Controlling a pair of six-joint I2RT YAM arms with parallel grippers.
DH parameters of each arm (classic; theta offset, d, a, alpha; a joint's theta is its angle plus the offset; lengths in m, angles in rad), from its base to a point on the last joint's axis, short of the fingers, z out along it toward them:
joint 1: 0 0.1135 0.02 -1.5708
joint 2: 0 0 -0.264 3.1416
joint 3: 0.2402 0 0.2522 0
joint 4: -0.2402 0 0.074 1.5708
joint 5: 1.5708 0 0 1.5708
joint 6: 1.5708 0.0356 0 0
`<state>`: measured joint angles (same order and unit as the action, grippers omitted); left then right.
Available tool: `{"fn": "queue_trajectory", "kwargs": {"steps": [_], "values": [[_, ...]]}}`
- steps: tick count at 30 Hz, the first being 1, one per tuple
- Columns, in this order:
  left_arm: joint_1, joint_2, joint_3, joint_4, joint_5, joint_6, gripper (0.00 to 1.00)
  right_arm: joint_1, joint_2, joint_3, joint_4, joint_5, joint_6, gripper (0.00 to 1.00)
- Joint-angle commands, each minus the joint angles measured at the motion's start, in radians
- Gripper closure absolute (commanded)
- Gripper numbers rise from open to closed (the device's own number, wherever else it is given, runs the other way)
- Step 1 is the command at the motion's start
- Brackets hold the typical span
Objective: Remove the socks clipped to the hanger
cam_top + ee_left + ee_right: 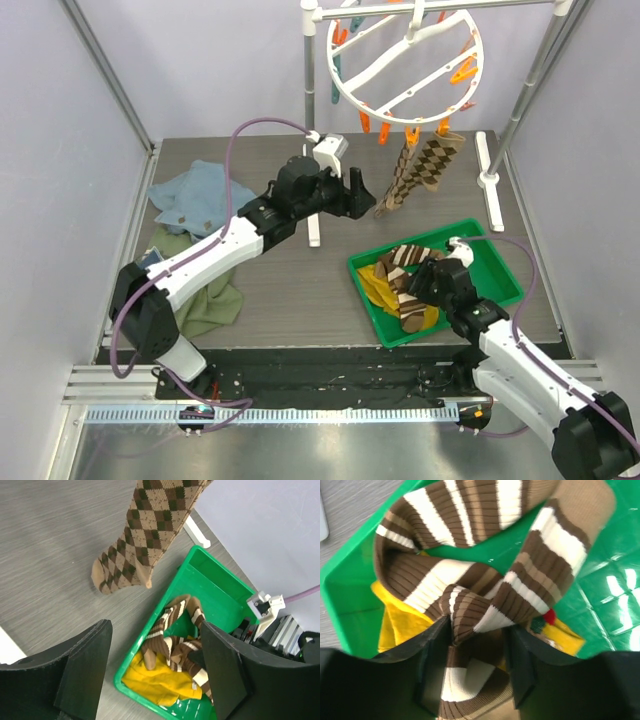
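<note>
At the back of the table, the round white hanger [405, 62] hung from a grey rail [440, 8]. Two diamond-patterned socks [422, 168] dangled from orange clips on its lower rim, reaching down toward the tabletop. Just to their left, the left gripper [352, 196] hovered with its jaws spread wide and nothing between them. On the right, a green bin [490, 275] held mustard-yellow socks [378, 290] under brown-and-white striped socks [405, 262]. The right gripper [477, 636] reached into the bin, its fingers open around a fold of one striped sock.
</note>
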<state>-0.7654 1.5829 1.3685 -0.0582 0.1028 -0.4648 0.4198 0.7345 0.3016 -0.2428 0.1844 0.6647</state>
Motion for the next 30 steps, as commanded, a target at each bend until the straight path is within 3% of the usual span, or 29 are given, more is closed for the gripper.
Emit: {"fn": "queue_trajectory", "kwargs": {"steps": [1,2,3,6,13,21,26,30], "values": [[0.0,-0.093,-0.028,-0.035,-0.012,0.069,0.23,0.004,-0.072,0.137,-0.087,0.105,-0.022,0.43],[0.0,-0.104,-0.048,-0.043,-0.006,0.074,0.2,0.005,-0.084,0.163,-0.113,0.14,-0.043,0.39],[0.0,-0.128,-0.06,-0.046,-0.008,0.077,0.14,0.005,-0.095,0.191,-0.15,0.154,-0.05,0.29],[-0.009,-0.165,-0.083,-0.072,-0.064,0.092,0.04,0.004,-0.1,0.298,-0.168,0.19,-0.089,0.2],[-0.04,-0.204,-0.017,-0.212,-0.081,0.196,0.0,0.005,0.101,0.526,-0.015,0.171,-0.211,0.2],[-0.051,-0.271,-0.071,-0.193,-0.115,0.224,0.0,0.005,0.403,0.66,0.285,0.251,-0.221,0.2],[-0.051,-0.328,-0.095,-0.187,-0.124,0.218,0.0,0.004,0.568,0.778,0.321,0.354,-0.261,0.2],[-0.051,-0.362,-0.115,-0.177,-0.109,0.203,0.0,0.005,0.657,0.806,0.358,0.406,-0.27,0.31]]}}
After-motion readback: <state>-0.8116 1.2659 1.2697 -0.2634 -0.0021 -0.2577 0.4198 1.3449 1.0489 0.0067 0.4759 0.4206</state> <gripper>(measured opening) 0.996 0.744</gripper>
